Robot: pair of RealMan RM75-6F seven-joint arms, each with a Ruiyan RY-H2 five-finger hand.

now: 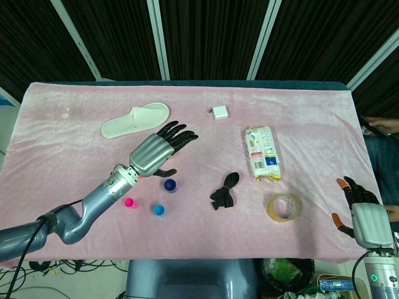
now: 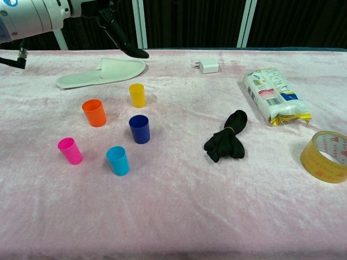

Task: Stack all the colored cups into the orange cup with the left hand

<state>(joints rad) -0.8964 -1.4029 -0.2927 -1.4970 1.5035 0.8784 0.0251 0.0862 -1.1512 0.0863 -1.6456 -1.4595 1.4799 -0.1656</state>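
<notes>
A: Head view first. Where's the left hand?

B: Left hand (image 1: 157, 151) hovers over the pink cloth (image 1: 75, 180), left of centre, fingers stretched out & apart, nothing in it. It hides the orange & yellow cups in this view. Just near of it: dark blue cup (image 1: 170, 184); pink cup (image 1: 130, 202) & light blue cup (image 1: 159, 209) nearer still, all upright, apart from each other.

A: Right hand?

B: Right hand (image 1: 363, 215) at near right edge of table, fingers apart, holding nothing, well apart from the cups.

A: Other stuff?

B: White slipper (image 1: 135, 120) far left, white charger (image 1: 219, 113) far centre, snack pack (image 1: 263, 152) right of centre, black cloth bundle (image 1: 224, 191) mid, tape roll (image 1: 283, 207) near right.

A: Chest view?

B: Orange cup (image 2: 94, 112) upright, left of centre, open & nothing stacked in it. Yellow cup (image 2: 137, 95) just far-right of it. Dark blue cup right & a bit nearer than orange. Pink cup nearest-left, light blue cup between pink & dark blue, nearer. All five stand separate, none touching.

A: Hands here?

B: Only the left arm (image 2: 38, 16) top left w/ dark fingertips (image 2: 135, 52) above the slipper's far end. Right hand not seen in this view. Slipper, charger, snack pack, bundle, tape all lie on the cloth, right-side items well apart from cups.
</notes>
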